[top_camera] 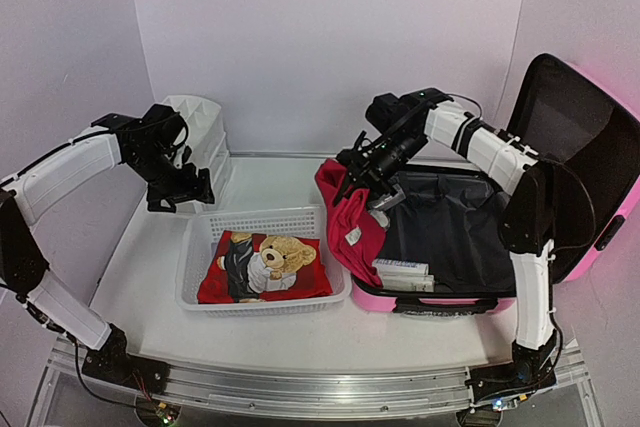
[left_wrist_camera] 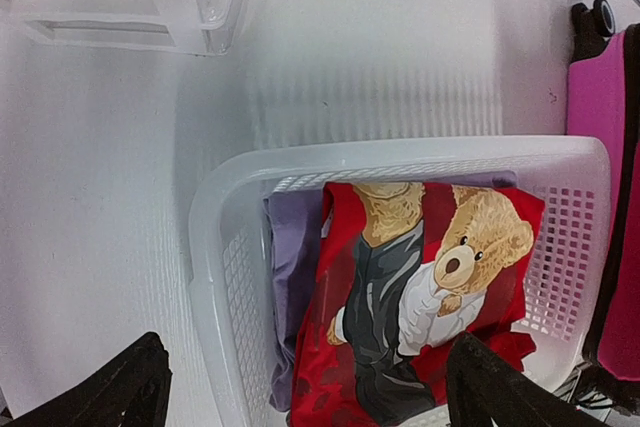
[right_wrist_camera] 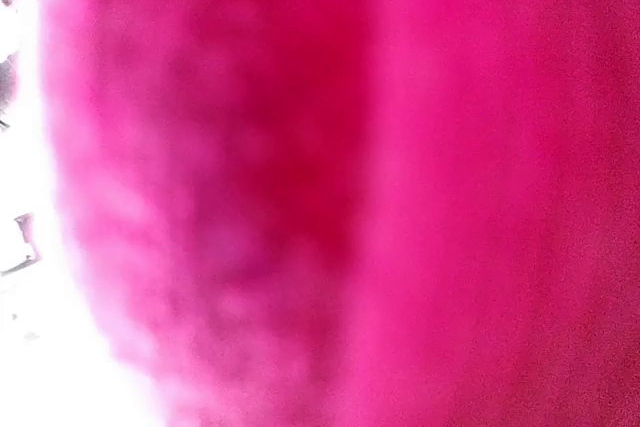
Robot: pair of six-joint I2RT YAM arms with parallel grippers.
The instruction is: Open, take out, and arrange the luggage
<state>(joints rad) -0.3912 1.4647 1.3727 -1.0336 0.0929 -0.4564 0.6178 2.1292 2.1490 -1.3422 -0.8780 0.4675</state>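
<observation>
The bright-pink luggage (top_camera: 440,302) lies open at the right, its black-lined lid (top_camera: 580,147) standing up. In the left wrist view its pink shell (left_wrist_camera: 600,97) shows at the right edge. My right gripper (top_camera: 362,179) hovers over the case's left rim, shut on a crimson garment (top_camera: 350,217) that hangs down over that rim. The right wrist view is filled with the blurred garment (right_wrist_camera: 330,187), which hides the fingers. My left gripper (top_camera: 185,192) (left_wrist_camera: 310,387) stands open above the basket's back-left corner, with nothing between its fingers.
A white mesh basket (top_camera: 260,219) (left_wrist_camera: 400,154) left of the case holds a red teddy-bear shirt (top_camera: 262,265) (left_wrist_camera: 420,277) and a purple cloth (left_wrist_camera: 290,267). A white drawer organizer (top_camera: 205,132) (left_wrist_camera: 130,7) stands at the back left. White boxes (top_camera: 403,274) lie in the case.
</observation>
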